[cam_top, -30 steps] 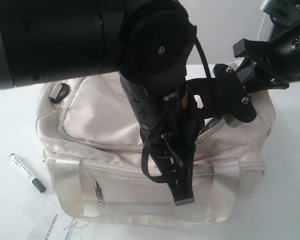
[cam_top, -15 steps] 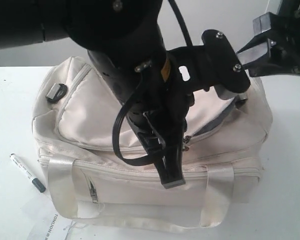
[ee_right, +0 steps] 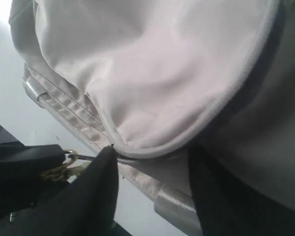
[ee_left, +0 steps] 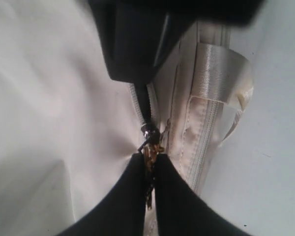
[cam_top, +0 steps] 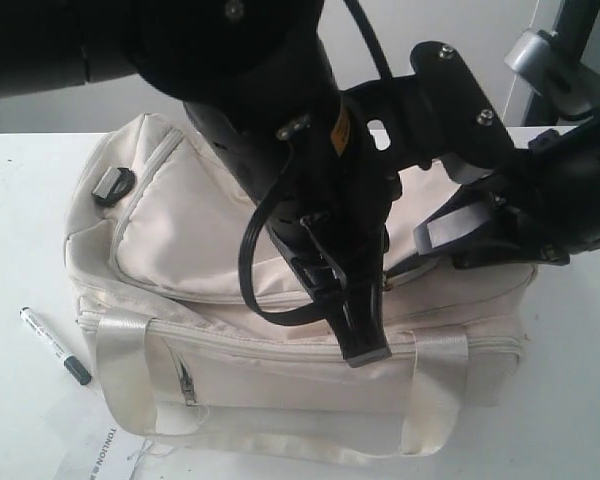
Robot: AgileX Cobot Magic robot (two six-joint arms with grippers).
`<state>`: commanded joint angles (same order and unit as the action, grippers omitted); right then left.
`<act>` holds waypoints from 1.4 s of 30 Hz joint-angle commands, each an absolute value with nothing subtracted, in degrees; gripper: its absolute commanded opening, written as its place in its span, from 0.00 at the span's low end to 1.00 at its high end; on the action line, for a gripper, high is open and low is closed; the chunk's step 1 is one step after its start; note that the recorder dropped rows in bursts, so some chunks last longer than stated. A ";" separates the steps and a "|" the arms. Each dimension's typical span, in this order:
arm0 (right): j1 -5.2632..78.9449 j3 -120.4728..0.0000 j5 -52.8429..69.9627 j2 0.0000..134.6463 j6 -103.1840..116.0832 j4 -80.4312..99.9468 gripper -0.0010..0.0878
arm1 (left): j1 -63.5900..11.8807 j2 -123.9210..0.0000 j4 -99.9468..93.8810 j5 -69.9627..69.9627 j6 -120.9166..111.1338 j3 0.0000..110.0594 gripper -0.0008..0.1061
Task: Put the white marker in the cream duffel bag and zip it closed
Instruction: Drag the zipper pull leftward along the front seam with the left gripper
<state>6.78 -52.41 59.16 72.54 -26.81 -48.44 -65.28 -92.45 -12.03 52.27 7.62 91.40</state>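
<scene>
The cream duffel bag (cam_top: 200, 230) lies on the white table, and the right end of its top flap gapes over a dark slit. The white marker (cam_top: 54, 345) lies on the table left of the bag, outside it. My left gripper (cam_top: 364, 345) reaches down over the bag's front and is shut on the gold zipper pull (ee_left: 148, 147); the left wrist view shows the left gripper (ee_left: 150, 169) clamped just below the slider. My right gripper (cam_top: 460, 240) is at the flap's open right end. The right gripper (ee_right: 152, 196) stands open, one finger either side of the flap's rim (ee_right: 187, 137).
A printed paper sheet (cam_top: 105, 445) lies under the bag's front left corner. Two webbing handles (cam_top: 125, 365) hang down the front beside a small zip pocket (cam_top: 185, 380). A grey buckle (cam_top: 113, 185) sits at the far left end. A metal stand (cam_top: 555, 60) rises behind my right arm.
My right gripper has moved level from above the bag's far right corner to the flap's open end and its jaws have widened. My left gripper keeps hold of the zipper pull.
</scene>
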 joint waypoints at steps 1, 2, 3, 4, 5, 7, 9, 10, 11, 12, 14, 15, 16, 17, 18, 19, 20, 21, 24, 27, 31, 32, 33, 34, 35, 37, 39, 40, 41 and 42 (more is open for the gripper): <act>6.95 -52.10 58.21 72.54 -26.81 -48.95 0.50 | -65.28 -92.45 -12.03 52.27 7.62 91.40 0.01; 6.95 -51.94 57.55 72.54 -26.81 -50.07 0.50 | -65.28 -92.45 -12.03 52.27 7.46 91.40 0.01; 6.95 -51.94 57.05 72.54 -26.81 -51.47 0.50 | -65.28 -92.45 -11.90 52.27 7.48 91.40 0.01; 6.95 -51.94 56.73 72.54 -26.81 -52.92 0.50 | -65.28 -92.45 -11.77 52.27 7.48 91.40 0.01; 6.95 -51.94 56.31 72.54 -26.81 -54.17 0.50 | -65.28 -92.45 -11.77 52.27 7.48 91.40 0.01; 6.95 -51.94 55.24 72.63 -26.81 -54.64 0.50 | -65.28 -92.45 -11.46 52.27 7.48 91.40 0.01; 6.95 -51.94 54.00 72.76 -26.81 -54.22 0.50 | -65.28 -92.45 -11.36 52.27 7.48 91.40 0.01; 6.95 -51.94 53.58 72.84 -26.81 -54.23 0.50 | -65.28 -92.45 -11.36 52.27 7.48 91.40 0.01; 6.95 -51.94 53.29 73.14 -26.81 -54.23 0.50 | -65.28 -92.45 -11.22 52.27 7.48 91.40 0.01; 6.95 -51.94 53.18 73.46 -26.81 -54.66 0.50 | -65.28 -92.45 -11.07 52.37 7.48 91.40 0.01; 6.95 -51.94 53.02 74.12 -26.81 -55.83 0.50 | -65.28 -92.45 -10.77 52.37 7.48 91.40 0.01; 6.95 -51.94 53.02 74.38 -26.81 -56.31 0.50 | -65.28 -92.45 -10.77 52.37 7.48 91.40 0.01; 6.95 -51.94 52.89 74.53 -26.81 -56.35 0.50 | -65.28 -92.45 -10.77 52.37 7.48 91.40 0.01; 6.95 -51.94 52.73 74.81 -26.81 -56.13 0.50 | -65.28 -92.45 -10.77 52.37 7.48 91.40 0.01; 6.95 -51.94 52.46 75.07 -26.81 -55.40 0.50 | -65.28 -92.45 -10.77 52.37 7.48 91.40 0.01; 6.95 -51.94 52.45 75.37 -26.81 -54.85 0.48 | -65.28 -92.45 -10.77 52.37 7.48 91.40 0.01; 6.95 -51.94 52.45 75.63 -26.81 -54.57 0.45 | -65.28 -92.45 -10.77 52.37 7.48 91.40 0.01; 6.95 -51.94 52.45 75.88 -26.81 -54.18 0.37 | -65.28 -92.45 -10.77 52.37 7.48 91.40 0.01; 6.95 -51.94 51.52 76.01 -28.51 -54.00 0.04 | -65.28 -92.45 -10.79 52.87 7.48 91.40 0.01; 6.71 -51.94 48.57 75.89 -29.38 -54.00 0.01 | -65.28 -92.45 -10.79 54.86 7.48 91.40 0.01; 6.16 -52.47 47.53 75.89 -29.80 -54.00 0.01 | -65.28 -92.45 -10.79 57.35 7.48 91.40 0.01; 6.16 -52.75 47.63 75.89 -29.81 -53.90 0.01 | -65.28 -92.45 -10.79 58.13 7.48 91.40 0.01; 6.16 -52.99 47.63 75.89 -29.81 -53.90 0.01 | -65.28 -92.45 -10.79 58.45 7.48 91.40 0.01; 6.16 -53.34 47.75 75.89 -29.81 -53.90 0.01 | -65.28 -92.45 -10.79 59.06 7.48 91.40 0.01; 6.16 -53.88 47.75 75.89 -29.81 -53.90 0.01 | -65.28 -92.45 -10.79 59.77 7.48 91.40 0.01; 6.16 -54.68 47.89 75.89 -30.38 -53.90 0.01 | -65.28 -92.45 -10.79 61.09 7.48 91.40 0.01; 6.16 -55.26 47.89 75.89 -30.36 -53.90 0.01 | -65.28 -92.45 -10.79 62.40 7.48 91.40 0.01; 6.16 -55.42 48.03 75.89 -30.66 -53.90 0.01 | -65.28 -92.45 -10.79 63.16 7.48 91.40 0.01; 6.16 -55.42 48.03 75.89 -30.78 -54.00 0.01 | -65.28 -92.45 -10.79 63.71 7.72 91.40 0.01; 6.16 -55.42 48.03 75.89 -30.78 -53.90 0.01 | -65.28 -92.45 -10.79 63.85 7.72 91.40 0.01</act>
